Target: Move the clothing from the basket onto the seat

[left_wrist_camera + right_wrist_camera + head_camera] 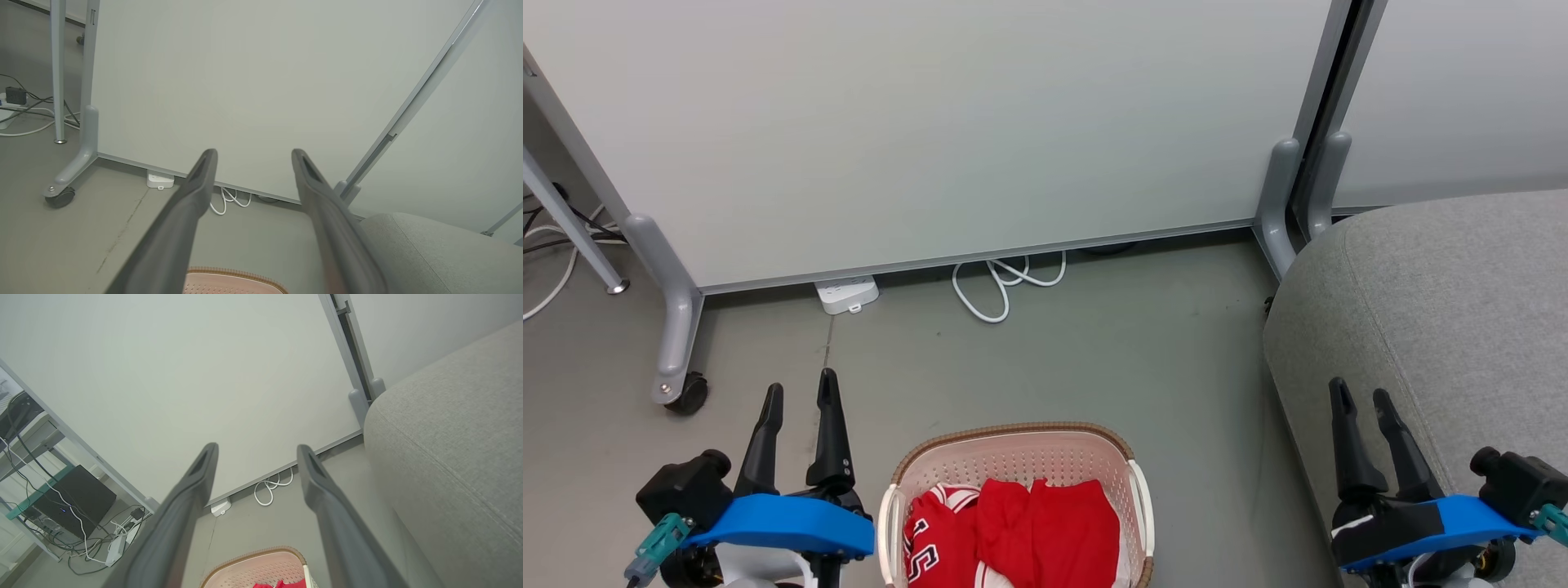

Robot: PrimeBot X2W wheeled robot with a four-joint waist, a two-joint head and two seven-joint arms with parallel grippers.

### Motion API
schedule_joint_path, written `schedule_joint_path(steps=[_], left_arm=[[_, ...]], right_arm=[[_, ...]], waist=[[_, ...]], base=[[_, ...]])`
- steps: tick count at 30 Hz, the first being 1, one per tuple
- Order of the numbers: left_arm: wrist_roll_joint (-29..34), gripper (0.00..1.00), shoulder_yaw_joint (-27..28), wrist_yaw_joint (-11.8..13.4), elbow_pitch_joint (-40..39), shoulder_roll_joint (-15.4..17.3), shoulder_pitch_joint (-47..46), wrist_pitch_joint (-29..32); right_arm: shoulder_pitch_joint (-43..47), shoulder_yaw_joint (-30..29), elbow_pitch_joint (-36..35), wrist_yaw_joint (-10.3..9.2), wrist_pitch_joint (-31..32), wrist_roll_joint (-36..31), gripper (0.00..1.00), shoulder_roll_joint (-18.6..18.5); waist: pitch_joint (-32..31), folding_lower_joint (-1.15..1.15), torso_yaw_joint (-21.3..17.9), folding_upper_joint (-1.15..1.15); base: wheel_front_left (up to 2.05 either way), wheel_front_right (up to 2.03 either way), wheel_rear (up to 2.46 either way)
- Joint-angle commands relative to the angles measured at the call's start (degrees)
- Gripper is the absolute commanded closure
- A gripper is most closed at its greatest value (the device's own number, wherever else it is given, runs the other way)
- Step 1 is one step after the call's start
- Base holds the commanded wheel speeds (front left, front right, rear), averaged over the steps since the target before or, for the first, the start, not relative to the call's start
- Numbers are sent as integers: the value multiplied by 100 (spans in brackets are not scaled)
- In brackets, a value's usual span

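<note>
Since both tools stand spread and empty, the left gripper (800,382) just left of the basket (1013,430) and the right gripper (1358,389) by the near edge of the seat (1445,310), the step in hand looks to be the first reach. The clothing (1013,535) lies inside the basket: a jersey (935,539) with white trim and dark numerals on the left, and a plain red garment (1054,531) touching it on the right.

A good pick would come straight down into the middle of one garment. It should pinch a thick fold rather than a thin hem, then lift clear of the woven-look rim before swinging right. The right arm is nearer the seat, so it seems the better carrier. How deep the pile goes I can't tell, since the basket's near end is cut off at the head view's bottom edge.

The seat is broad grey woven fabric with rounded edges, bare where seen, so cloth should settle there without sliding. Beyond lies grey floor (1094,351). A looped white cable (1005,286) and a power strip (847,292) sit at the foot of pale partition panels (931,122) on castered legs.
</note>
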Motion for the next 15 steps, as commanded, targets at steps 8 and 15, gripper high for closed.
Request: schedule_joint_path(steps=[8, 15], left_arm=[[547, 0, -100, -21, -20, 40, -106, -144], [863, 0, -139, -52, -12, 41, -86, -233]], right_arm=[[-92, 46, 5, 11, -139, -530, 0, -50], [-70, 90, -7, 12, -236, -875, 0, -53]], waist=[[-10, 0, 10, 0], [-29, 0, 20, 0]], base=[[0, 0, 0], [0, 0, 0]])
